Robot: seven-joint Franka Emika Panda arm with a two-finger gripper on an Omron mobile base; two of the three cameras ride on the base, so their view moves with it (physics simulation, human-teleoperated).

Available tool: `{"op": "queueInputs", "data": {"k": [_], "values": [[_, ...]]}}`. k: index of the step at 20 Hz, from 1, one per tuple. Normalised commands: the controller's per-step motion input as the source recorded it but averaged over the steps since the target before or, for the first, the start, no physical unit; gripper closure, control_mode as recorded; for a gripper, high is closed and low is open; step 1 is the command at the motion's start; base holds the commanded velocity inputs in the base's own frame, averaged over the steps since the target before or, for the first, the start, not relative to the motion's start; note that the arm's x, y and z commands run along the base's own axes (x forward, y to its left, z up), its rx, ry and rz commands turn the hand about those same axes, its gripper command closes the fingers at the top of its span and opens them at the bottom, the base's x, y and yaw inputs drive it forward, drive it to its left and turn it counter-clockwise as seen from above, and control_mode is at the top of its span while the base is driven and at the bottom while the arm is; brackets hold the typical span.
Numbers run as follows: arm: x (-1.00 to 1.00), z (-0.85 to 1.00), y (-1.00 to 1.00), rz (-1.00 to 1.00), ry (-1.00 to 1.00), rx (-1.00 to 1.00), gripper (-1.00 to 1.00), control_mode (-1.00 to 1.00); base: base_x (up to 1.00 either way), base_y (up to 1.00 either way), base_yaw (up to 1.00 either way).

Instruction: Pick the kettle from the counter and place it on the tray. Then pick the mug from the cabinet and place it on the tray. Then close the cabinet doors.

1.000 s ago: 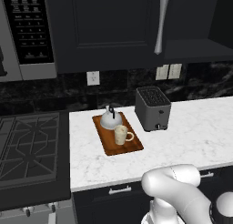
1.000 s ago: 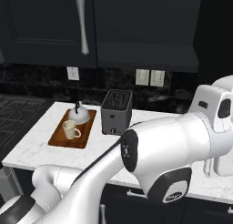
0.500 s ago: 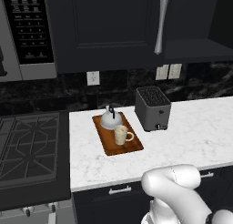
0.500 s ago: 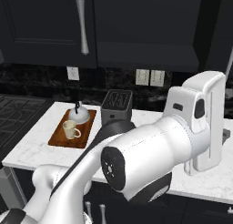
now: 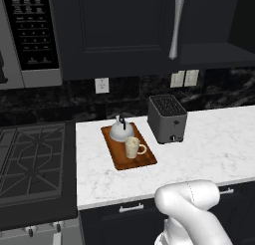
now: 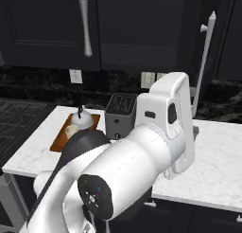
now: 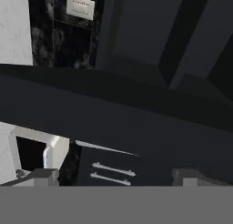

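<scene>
Claw (image 7: 111, 176) open, empty; kettle (image 5: 121, 130), mug (image 5: 133, 147) on tray (image 5: 115, 155); no legible writing.

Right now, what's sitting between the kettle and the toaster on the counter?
Nothing stands between them. In the left base view, the kettle sits on the tray, and only tray rim and bare counter separate it from the toaster.

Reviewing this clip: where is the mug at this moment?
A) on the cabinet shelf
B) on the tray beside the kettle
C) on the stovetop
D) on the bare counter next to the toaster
B: the mug stands on the tray, just in front of the kettle.
</scene>
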Motion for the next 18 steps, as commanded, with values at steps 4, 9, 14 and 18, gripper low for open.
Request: {"op": "queueInputs", "data": {"k": [4,9,14,18], "values": [[0.27,0.02,0.58,0.23,0.01,0.0,-1.0,-1.0,0.0,0.0,0.0],[0.42,0.0,0.58,0.24,0.05,0.0,-1.0,-1.0,0.0,0.0,0.0],[0.45,0.0,0.69,0.27,0.05,0.0,-1.0,-1.0,0.0,0.0,0.0],[0.53,-0.03,0.71,0.29,0.06,0.0,-1.0,-1.0,0.0,0.0,0.0]]}}
